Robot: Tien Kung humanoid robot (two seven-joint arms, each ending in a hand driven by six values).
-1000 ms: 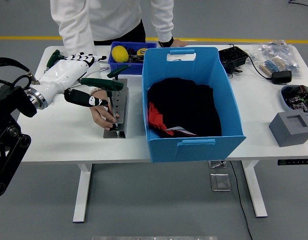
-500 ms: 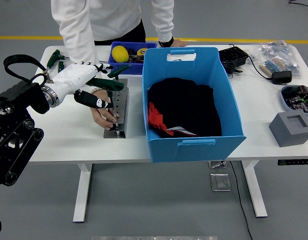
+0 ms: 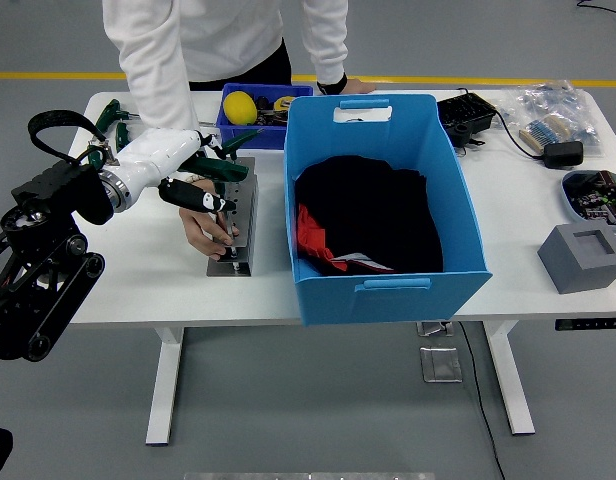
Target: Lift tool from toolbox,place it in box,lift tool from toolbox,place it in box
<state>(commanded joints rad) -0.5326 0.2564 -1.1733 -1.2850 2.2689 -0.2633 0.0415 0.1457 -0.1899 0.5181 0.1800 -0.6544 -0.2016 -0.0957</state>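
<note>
Nearest: black left arm, entering from the lower left, ending in a white-shelled left hand [image 3: 183,172] with black fingertips. The hand sits over the grey metal tool rack [image 3: 235,215] and appears curled round a green-handled tool [image 3: 216,166]; whether the grip is fully closed is hard to confirm at this size. The right arm is not in view.

Beside it: a person's hand [image 3: 208,228] lies on the white table [image 3: 138,270] against the rack's near-left side, fingers at its lower end, probably steadying it so a tool pulls free cleanly.

Right of the rack, just beside it: large blue plastic box [image 3: 388,290], open-topped, with dark and red cloth at its bottom. This is the drop target; placed close, it keeps the carry short.

Further back: small blue tray [image 3: 228,132] with a yellow object and mixed tools; more green-handled tools [image 3: 112,115] at the table's far-left corner. The person in a white top stands at the far edge.

Far right: grey foam block [image 3: 582,256], black adapter and cables, bagged parts.

Change from a second ago: the arm has swung inward and downward, and the hand has shifted right and slightly toward the tray, with the tool tilted more. The person's hand and box are unmoved.
</note>
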